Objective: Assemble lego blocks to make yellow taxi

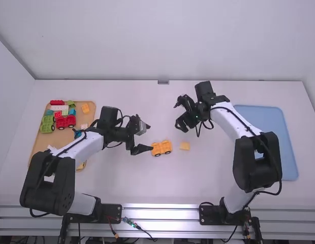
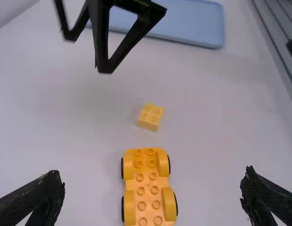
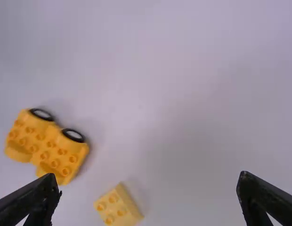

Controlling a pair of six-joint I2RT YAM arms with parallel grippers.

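My left gripper point(image 1: 151, 137) and right gripper point(image 1: 177, 116) both had fingers apart; the small square yellow plastic brick point(image 1: 184, 146) lay to the right one's near side.

You can read no text, label, brand, number or sign on any item in the three views; log your legible markings as none.
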